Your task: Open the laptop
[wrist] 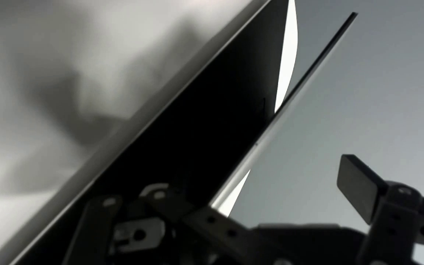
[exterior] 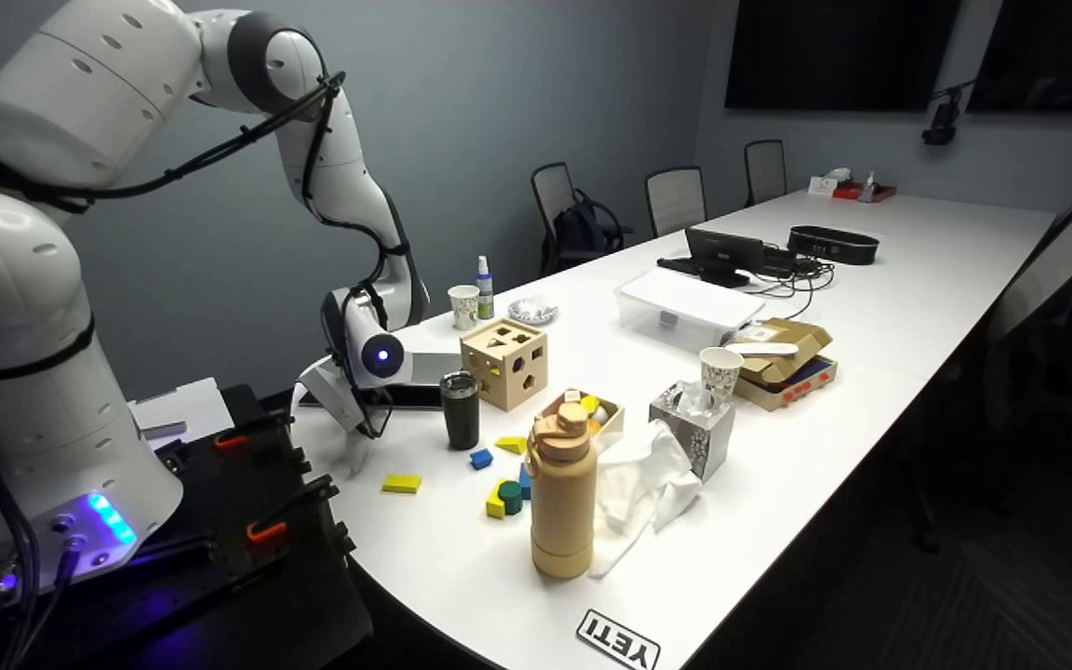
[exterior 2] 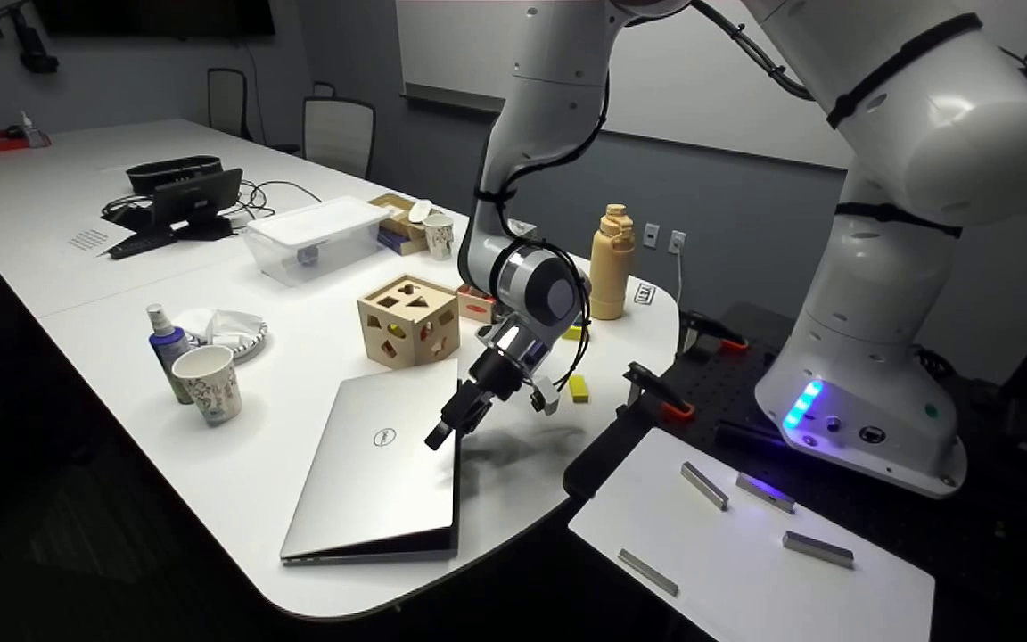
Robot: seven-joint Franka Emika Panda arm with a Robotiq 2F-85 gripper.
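The silver-grey laptop (exterior 2: 355, 481) lies near the table's end with its lid raised a little from the base. In the wrist view its lid (wrist: 307, 110) slants upward at the right, and its black inside (wrist: 204, 121) shows in the gap. In an exterior view, the laptop (exterior: 436, 368) is partly hidden by the arm. My gripper (exterior 2: 454, 430) is open at the lid's raised edge. In the wrist view, one finger of the gripper (wrist: 261, 187) is on the outer side of the lid, apart from it. The opposite finger is dark and hard to see against the gap.
A wooden shape-sorter cube (exterior 2: 408, 321) stands close behind the laptop. A black tumbler (exterior: 460, 411) stands beside it, with several coloured blocks (exterior: 401, 484) and a tan bottle (exterior: 563, 502) nearby. A paper cup (exterior 2: 209, 383) and spray bottle (exterior 2: 170, 352) stand on its far side.
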